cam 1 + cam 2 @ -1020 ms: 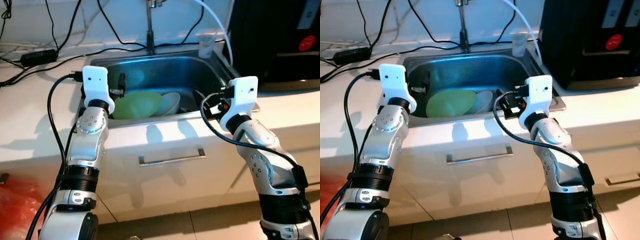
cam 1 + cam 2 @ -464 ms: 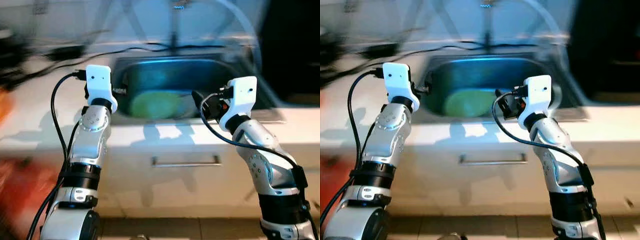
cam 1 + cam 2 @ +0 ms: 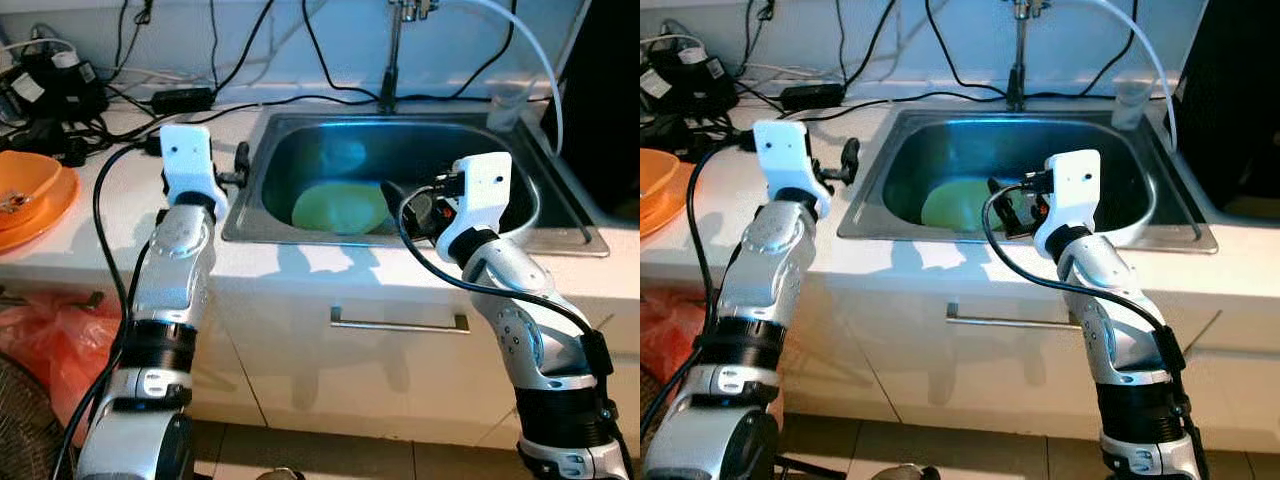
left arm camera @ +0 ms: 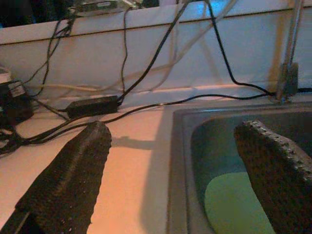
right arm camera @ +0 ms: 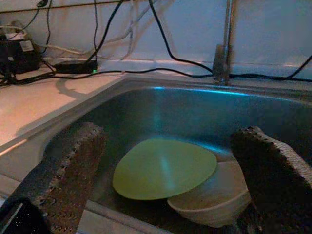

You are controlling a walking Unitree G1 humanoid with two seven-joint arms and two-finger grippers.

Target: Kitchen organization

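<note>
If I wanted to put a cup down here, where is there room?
The white counter between the orange bowl and the sink is bare. The back left corner is crowded with black cables. In the sink, a green plate takes the near floor.

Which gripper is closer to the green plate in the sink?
Right. The right gripper hangs over the sink's near rim, just beside the green plate. The left gripper is over the counter at the sink's left edge, farther off.
</note>
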